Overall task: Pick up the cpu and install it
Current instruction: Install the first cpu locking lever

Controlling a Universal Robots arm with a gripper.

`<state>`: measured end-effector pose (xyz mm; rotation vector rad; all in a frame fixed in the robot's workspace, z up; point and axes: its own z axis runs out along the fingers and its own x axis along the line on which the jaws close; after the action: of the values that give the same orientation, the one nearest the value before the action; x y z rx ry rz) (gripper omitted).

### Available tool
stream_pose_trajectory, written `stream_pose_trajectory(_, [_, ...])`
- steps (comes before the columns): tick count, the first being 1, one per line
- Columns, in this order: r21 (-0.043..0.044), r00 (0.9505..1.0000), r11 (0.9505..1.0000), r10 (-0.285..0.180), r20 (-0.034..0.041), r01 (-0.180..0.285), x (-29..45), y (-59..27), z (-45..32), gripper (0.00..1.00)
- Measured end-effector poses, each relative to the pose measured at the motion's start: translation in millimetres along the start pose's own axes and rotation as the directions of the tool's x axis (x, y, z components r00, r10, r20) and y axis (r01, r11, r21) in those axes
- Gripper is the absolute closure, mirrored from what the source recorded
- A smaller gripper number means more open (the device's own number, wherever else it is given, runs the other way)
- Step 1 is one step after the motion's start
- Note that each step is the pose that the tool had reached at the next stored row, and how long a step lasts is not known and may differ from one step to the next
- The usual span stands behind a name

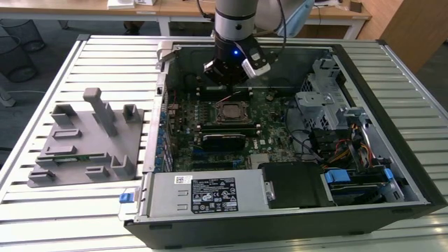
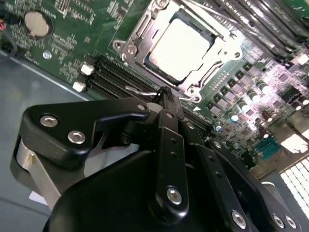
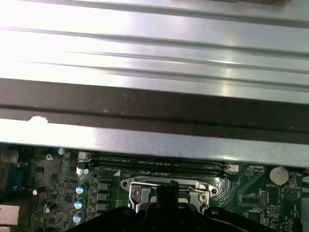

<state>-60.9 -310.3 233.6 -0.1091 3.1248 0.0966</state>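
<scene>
On the exterior view's left, a grey moulded parts holder (image 1: 84, 142) lies on the slatted metal table (image 1: 42, 210), just beside the open computer case (image 1: 413, 157). Inside the case, the green motherboard (image 1: 269, 128) lies flat, and the cpu (image 1: 230, 112) sits in its socket there, its pale metal top (image 2: 181, 43) framed by the silver socket bracket (image 2: 140, 48) in the second wrist view. The gripper (image 2: 164, 94) hangs above the board at the socket's edge, its black fingers (image 2: 169, 125) drawn together with nothing between them. Further right, drive bays and coloured cables (image 1: 350, 142) fill the case's side.
</scene>
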Motion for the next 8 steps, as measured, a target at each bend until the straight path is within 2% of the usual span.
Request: stream_pose_trajectory(8, [-0.0004,0.9999,0.9999,-0.014,-0.0007,0.014,-0.5,8.4,6.3,0.89])
